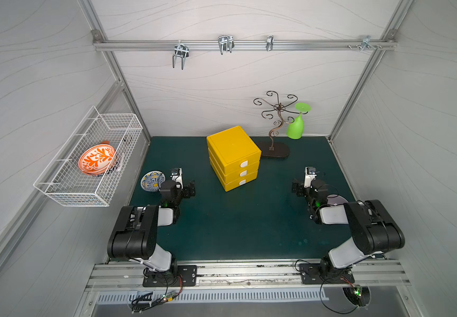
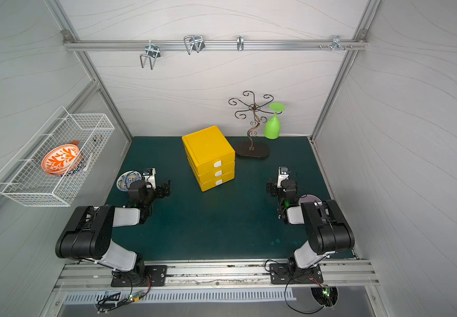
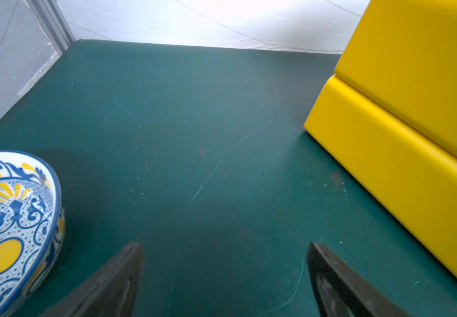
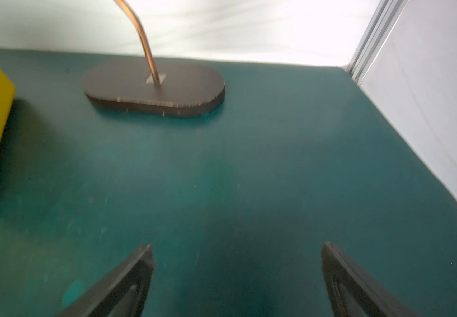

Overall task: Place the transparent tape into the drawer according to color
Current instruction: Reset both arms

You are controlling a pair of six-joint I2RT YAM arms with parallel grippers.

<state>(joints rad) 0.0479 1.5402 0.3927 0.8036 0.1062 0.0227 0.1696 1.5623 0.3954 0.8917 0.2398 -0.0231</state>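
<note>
No transparent tape shows in any view. The yellow cabinet (image 1: 232, 149) (image 2: 208, 148) stands mid-table toward the back, and each drawer in it is pushed in; its white handles (image 1: 243, 173) face the front. My left gripper (image 1: 189, 189) (image 2: 166, 188) hovers low over the green mat to the cabinet's left. In the left wrist view it is open (image 3: 224, 245) with only mat between the fingers, and the cabinet's side (image 3: 413, 109) is close by. My right gripper (image 1: 297, 189) (image 2: 271, 189) sits to the cabinet's right, open (image 4: 238, 247) and empty.
A blue and yellow patterned dish (image 1: 151, 181) (image 3: 7, 219) lies beside the left arm. A pale disc (image 1: 335, 199) is partly hidden under the right arm. A metal stand (image 1: 274, 149) (image 4: 153, 87) with a hanging green glass (image 1: 295, 127) is back right. A wire basket (image 1: 57, 189) on the left wall holds an orange bowl (image 1: 97, 159).
</note>
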